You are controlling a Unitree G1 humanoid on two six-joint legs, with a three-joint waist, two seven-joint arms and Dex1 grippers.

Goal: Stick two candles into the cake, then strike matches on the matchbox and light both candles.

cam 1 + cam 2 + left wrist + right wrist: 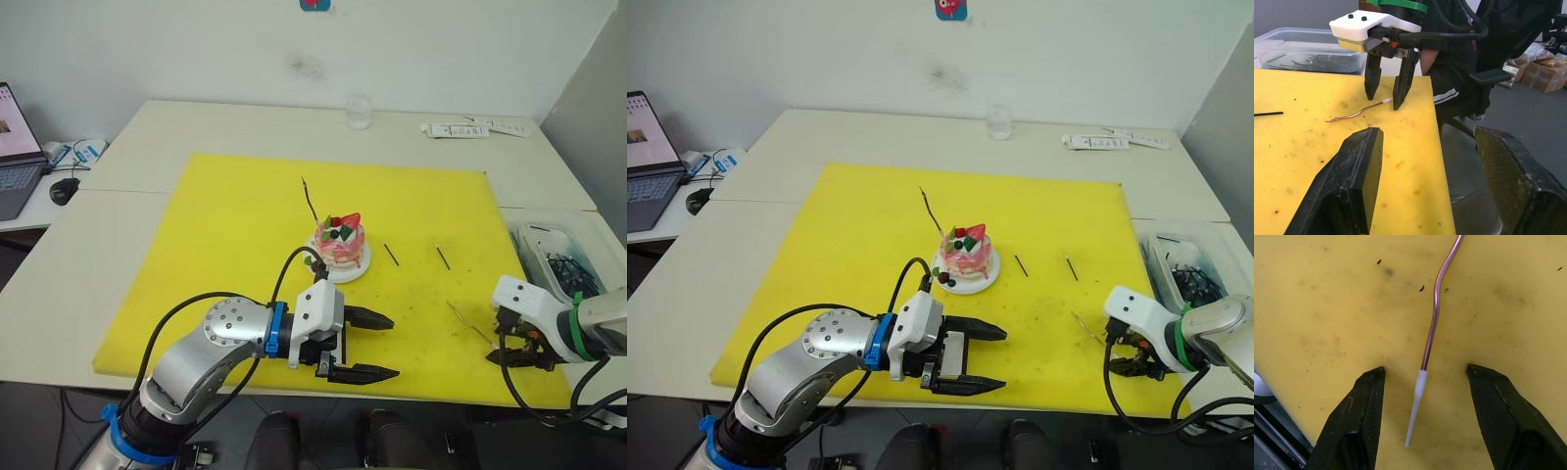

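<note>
- The loose candle lies flat on the yellow mat, right of centre low in the left eye frame; its long axis runs from the right gripper diagonally up and left toward the cake.
- In the right wrist view it is a thin, glossy copper-brown stick with a gentle kink, ending in a pale, tapered bare tip that points down between the black fingers.
- The right gripper's fingers stand apart on either side of that pale end, tips at the mat, not touching the candle.
- A second candle stands tilted in the cake at frame centre, leaning up and left.
- The cake is small, round and pink, topped with red strawberry, on a white plate.
- Two short, straight dark matches lie just right of the cake, well apart from each other.
- The left gripper sits at lower centre, wide apart, holding nothing.
</note>
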